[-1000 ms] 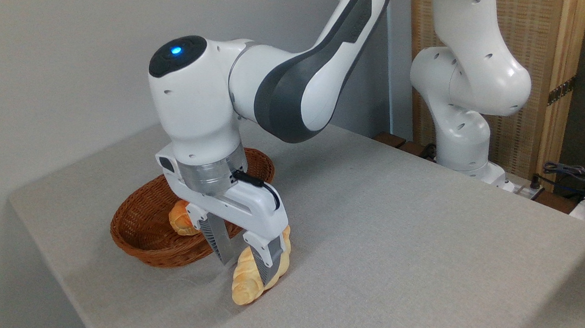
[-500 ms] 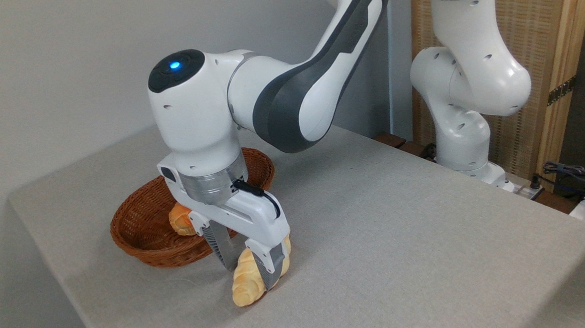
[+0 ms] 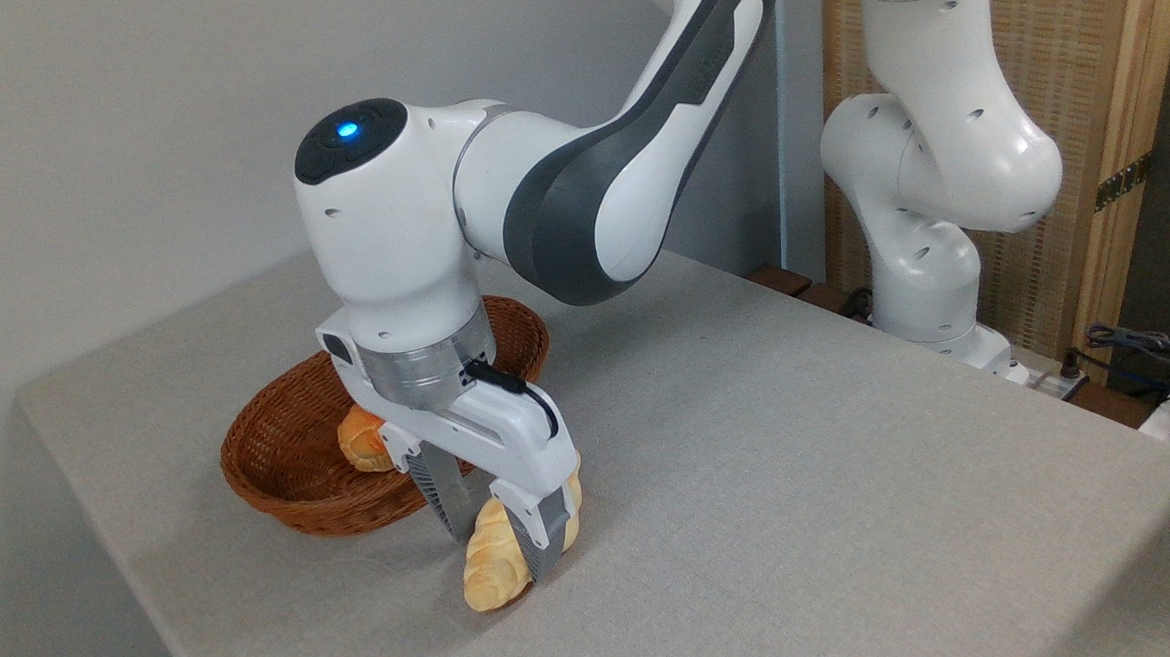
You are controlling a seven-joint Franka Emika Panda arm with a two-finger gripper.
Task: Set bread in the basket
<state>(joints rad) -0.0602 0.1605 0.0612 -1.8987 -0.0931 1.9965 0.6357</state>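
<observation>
Just in front of the basket [image 3: 291,454], on the table [image 3: 803,477], the gripper [image 3: 501,538] has its fingers open around the bread [image 3: 492,569] near mid-length, so the loaf's free ends could tilt or catch the rim during the lift.

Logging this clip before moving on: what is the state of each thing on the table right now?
Bread: on the table, outside the basket, lying between the tool's fingers.
Tool: lowered over the bread, fingers open on either side of it.
Basket: upright on the table, just behind the bread.
Roll: inside the basket, partly hidden by the arm.
</observation>
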